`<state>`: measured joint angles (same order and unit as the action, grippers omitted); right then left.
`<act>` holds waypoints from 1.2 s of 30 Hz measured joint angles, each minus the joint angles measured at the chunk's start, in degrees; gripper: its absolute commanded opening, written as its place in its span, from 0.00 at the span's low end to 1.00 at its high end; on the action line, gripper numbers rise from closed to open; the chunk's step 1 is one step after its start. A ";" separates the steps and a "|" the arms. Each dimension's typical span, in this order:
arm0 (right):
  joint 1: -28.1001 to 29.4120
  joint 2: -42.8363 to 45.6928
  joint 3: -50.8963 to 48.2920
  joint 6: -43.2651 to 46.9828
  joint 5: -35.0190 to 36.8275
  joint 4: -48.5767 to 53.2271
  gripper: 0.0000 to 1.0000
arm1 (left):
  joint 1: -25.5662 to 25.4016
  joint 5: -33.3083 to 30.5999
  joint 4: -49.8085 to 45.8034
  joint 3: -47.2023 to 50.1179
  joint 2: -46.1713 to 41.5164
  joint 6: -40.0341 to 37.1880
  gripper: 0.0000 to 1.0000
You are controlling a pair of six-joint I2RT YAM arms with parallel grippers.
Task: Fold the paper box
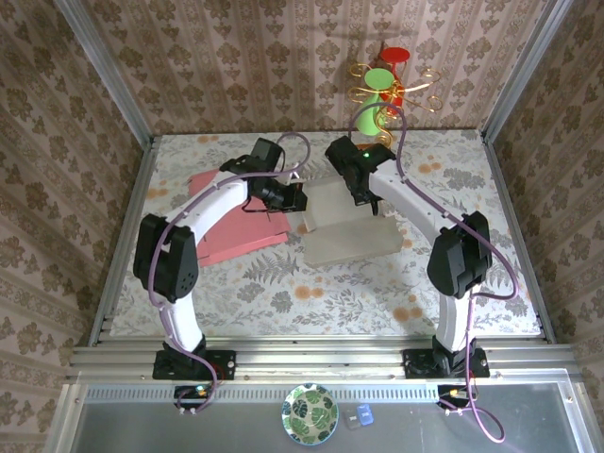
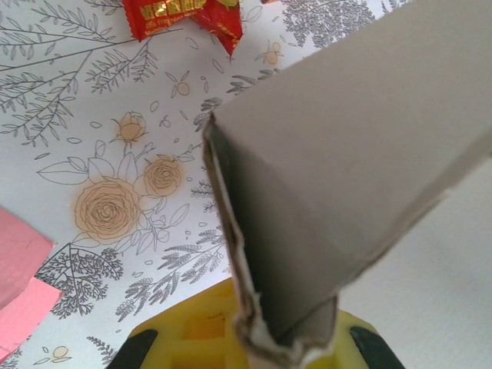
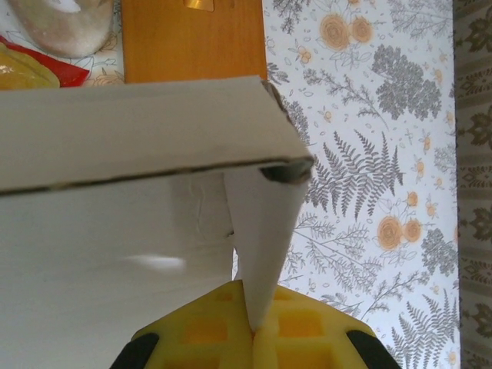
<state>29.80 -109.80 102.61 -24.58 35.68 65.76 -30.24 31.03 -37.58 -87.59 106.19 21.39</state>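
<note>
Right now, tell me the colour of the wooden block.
The wooden block is orange, clearest in the right wrist view.

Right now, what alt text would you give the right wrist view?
The right gripper pinches a thin flap of the white paper box, whose folded wall crosses the picture. Behind it lie an orange wooden block and floral tablecloth.

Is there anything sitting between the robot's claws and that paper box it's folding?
Nothing visible does. The left gripper and the right gripper are each shut directly on a raised flap of the paper box, one at either side.
</note>
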 measured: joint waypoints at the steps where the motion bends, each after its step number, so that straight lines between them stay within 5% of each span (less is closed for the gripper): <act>1: 0.24 0.39 -1.46 -0.96 -0.26 -0.33 0.00 | -0.42 -0.72 0.28 0.61 0.11 0.09 0.08; 9: 3.10 1.97 -13.46 -7.89 -2.99 -2.73 0.00 | -3.91 -6.25 5.90 9.40 2.58 3.04 0.16; 22: 4.00 1.97 -14.93 -10.21 -4.46 -3.43 0.00 | -4.94 -10.69 12.76 13.33 4.90 5.77 0.26; 36: 4.26 1.97 -15.74 -10.91 -4.42 -4.28 0.00 | -8.55 -19.34 10.93 11.91 4.85 8.68 0.16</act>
<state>34.06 -107.83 86.87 -35.48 31.27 61.47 -38.79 11.68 -26.65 -75.68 111.04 30.06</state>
